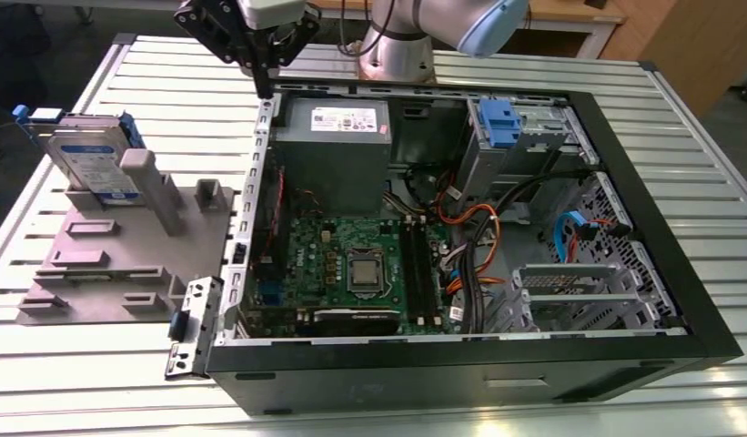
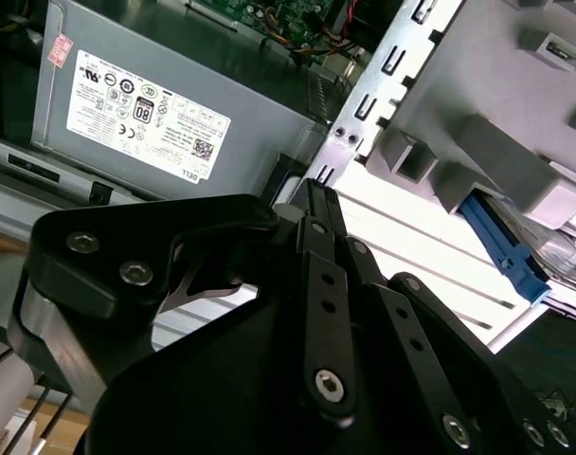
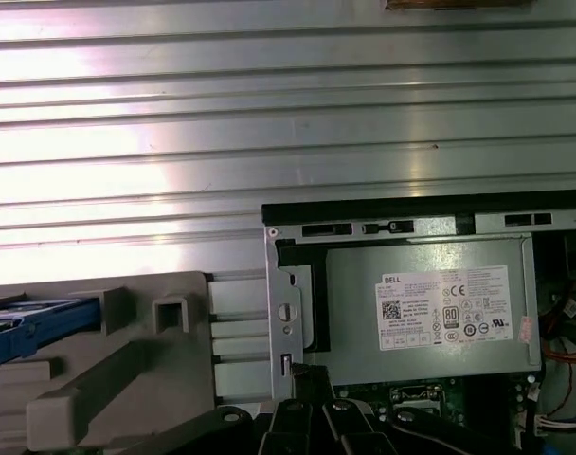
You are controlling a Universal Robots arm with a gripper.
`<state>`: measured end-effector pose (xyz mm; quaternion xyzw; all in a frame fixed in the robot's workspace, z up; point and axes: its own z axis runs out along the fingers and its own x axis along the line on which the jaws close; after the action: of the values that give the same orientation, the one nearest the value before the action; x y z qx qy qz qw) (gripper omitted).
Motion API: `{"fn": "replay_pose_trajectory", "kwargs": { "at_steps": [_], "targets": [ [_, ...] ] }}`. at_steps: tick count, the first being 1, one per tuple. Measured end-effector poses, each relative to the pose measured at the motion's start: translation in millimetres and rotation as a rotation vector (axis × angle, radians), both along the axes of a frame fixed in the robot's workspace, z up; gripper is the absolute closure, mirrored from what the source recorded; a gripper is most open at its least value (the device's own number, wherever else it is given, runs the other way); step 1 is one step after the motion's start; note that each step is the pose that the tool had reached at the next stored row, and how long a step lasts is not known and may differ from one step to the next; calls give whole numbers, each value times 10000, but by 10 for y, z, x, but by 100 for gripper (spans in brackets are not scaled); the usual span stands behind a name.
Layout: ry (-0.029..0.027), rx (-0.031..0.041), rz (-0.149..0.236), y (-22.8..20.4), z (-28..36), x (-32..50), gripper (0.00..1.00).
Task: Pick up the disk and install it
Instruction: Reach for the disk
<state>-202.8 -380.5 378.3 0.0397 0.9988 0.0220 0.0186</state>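
Observation:
The disk [image 1: 92,162] stands on edge, leaning in a slot of the grey fixture [image 1: 106,246] at the exterior view's left, outside the computer case [image 1: 701,309]. Its blue rail shows in both wrist views [image 2: 509,251] [image 3: 32,327]. My gripper [image 1: 264,89] hangs above the case's back corner, to the exterior view's right of the disk and apart from it. Its black fingers [image 2: 316,204] are pressed together with nothing between them. In the first wrist view, the gripper [image 3: 307,377] sits over the case's metal edge.
Inside the open case lie the grey power supply box [image 1: 337,123] with a white sticker, the motherboard [image 1: 355,264], loose cables [image 1: 470,218], and a metal drive cage with a blue clip [image 1: 499,123]. The slatted metal table [image 1: 166,64] surrounds everything.

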Motion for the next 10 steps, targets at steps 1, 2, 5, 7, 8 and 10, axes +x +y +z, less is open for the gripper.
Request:
{"fn": "replay_pose_trajectory", "kwargs": {
  "at_steps": [1, 2, 5, 7, 8, 10],
  "targets": [
    [0, 0, 0, 0, 0, -11, 89],
    [1, 0, 0, 0, -1, -22, 89],
    [0, 0, 1, 0, -2, -61, 89],
    [0, 0, 0, 0, -3, -86, 89],
    [0, 0, 0, 0, -4, -99, 89],
    [0, 0, 1, 0, -5, -125, 89]
  ]
}}
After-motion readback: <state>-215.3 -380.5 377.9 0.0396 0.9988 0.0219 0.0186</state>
